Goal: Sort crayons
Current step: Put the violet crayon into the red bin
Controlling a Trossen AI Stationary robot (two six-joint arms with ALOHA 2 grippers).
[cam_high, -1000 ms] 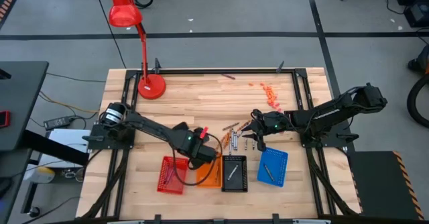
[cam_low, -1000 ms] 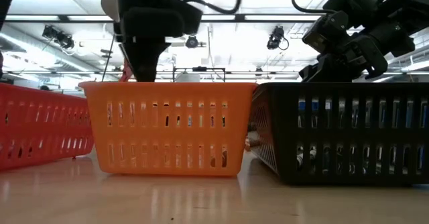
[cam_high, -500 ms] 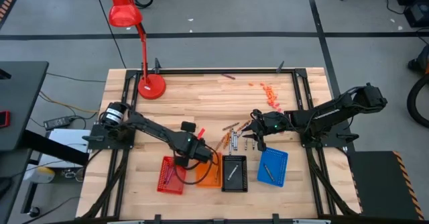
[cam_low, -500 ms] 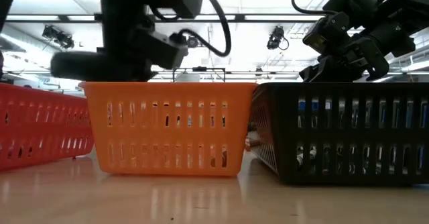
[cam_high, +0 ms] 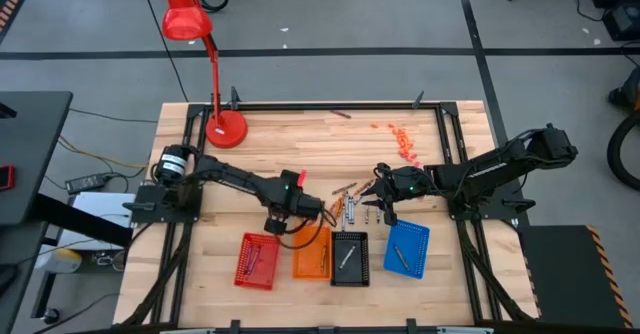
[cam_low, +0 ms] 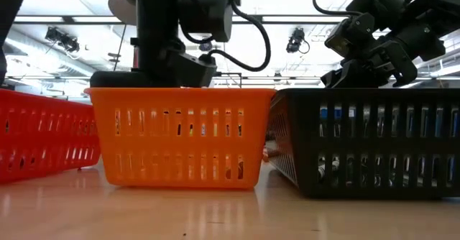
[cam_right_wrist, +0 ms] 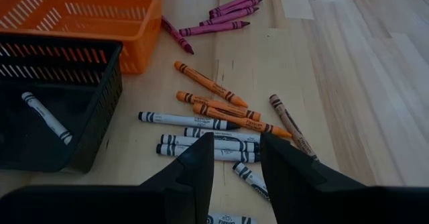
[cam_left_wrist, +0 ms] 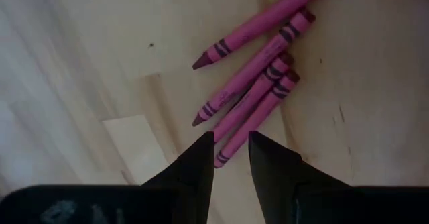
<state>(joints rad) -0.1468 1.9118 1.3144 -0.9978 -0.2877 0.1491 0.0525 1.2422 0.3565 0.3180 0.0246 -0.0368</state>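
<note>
Now the left hand [cam_left_wrist: 226,150] has swung from above the orange tray [cam_high: 311,259] to the maroon crayons [cam_left_wrist: 251,90] on the table beyond it, fingers slightly apart and empty, poised for another pick; the right hand [cam_right_wrist: 234,153] hovers, slightly parted and empty.

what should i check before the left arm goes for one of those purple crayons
1. Left gripper empty, fingers slightly apart: ok.
2. Thin maroon-purple crayons lie ahead of its fingertips: ok.
3. One crayon singled out: not ok, four lie bunched side by side.
4. Red rectangular mesh tray unobstructed from above: ok.
5. Right gripper clear of the left, over the grey-white crayons: ok.
6. Gap wide enough for a crayon: ok.
</note>
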